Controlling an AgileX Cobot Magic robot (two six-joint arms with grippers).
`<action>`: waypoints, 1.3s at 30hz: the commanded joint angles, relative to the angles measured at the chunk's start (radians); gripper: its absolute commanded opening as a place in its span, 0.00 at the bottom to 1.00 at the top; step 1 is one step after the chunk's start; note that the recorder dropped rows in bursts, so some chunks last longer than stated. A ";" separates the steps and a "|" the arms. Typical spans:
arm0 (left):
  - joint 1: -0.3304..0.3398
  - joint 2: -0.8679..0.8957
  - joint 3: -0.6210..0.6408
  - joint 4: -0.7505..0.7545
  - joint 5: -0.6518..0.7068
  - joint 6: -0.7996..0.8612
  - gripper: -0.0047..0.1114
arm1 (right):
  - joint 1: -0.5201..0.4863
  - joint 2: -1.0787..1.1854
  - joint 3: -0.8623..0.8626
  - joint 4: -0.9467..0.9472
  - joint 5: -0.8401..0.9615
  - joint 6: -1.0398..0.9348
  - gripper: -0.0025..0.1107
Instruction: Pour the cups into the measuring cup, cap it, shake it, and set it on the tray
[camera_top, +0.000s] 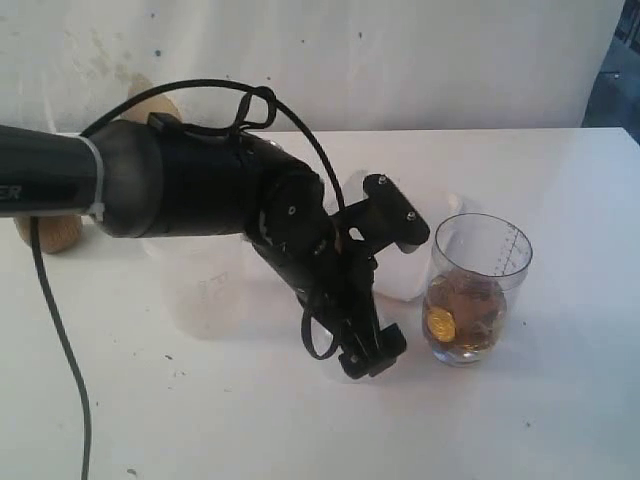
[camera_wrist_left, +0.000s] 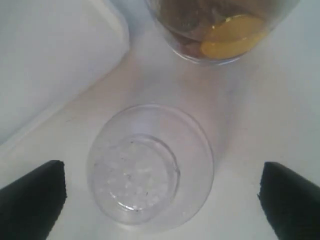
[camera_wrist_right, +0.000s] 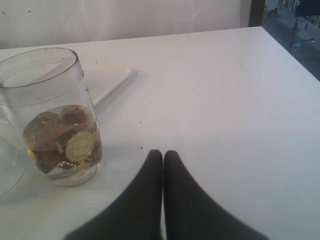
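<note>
While the left arm (camera_top: 200, 185) stretches from the left edge to the middle of the exterior view, its wrist tips down toward the white table (camera_top: 560, 400). The measuring cup (camera_top: 478, 290) stands upright right of centre, uncapped, its printed scale running down the side. Inside it a gold coin (camera_top: 441, 324) lies among brownish pieces at the bottom.

From the left wrist camera, the left gripper (camera_wrist_left: 160, 200) is spread wide, a dark fingertip (camera_wrist_left: 32, 200) on either side of a clear dome lid (camera_wrist_left: 150, 167). The lid sits on the table, and neither fingertip touches it. The measuring cup's base (camera_wrist_left: 220, 35) is just beyond the lid, and the tray's rounded corner (camera_wrist_left: 55, 60) lies near them both.

The right wrist camera shows the right gripper (camera_wrist_right: 162, 170) with its two fingers pressed together on nothing, high over bare table. The measuring cup (camera_wrist_right: 55, 120) stands near it, and the tray (camera_wrist_right: 110, 75) lies flat behind the cup.

In the exterior view a frosted cup (camera_top: 205, 290) stands left of centre, partly hidden by the arm.
</note>
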 joint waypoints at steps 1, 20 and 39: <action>0.024 0.016 -0.003 0.011 -0.013 -0.081 0.94 | 0.005 -0.005 0.001 0.000 -0.002 0.001 0.02; 0.026 -0.088 -0.003 0.019 0.081 -0.137 0.04 | 0.005 -0.005 0.001 0.000 -0.002 0.001 0.02; 0.019 -0.139 -0.429 -0.210 0.369 0.015 0.04 | 0.005 -0.005 0.001 0.000 -0.002 0.001 0.02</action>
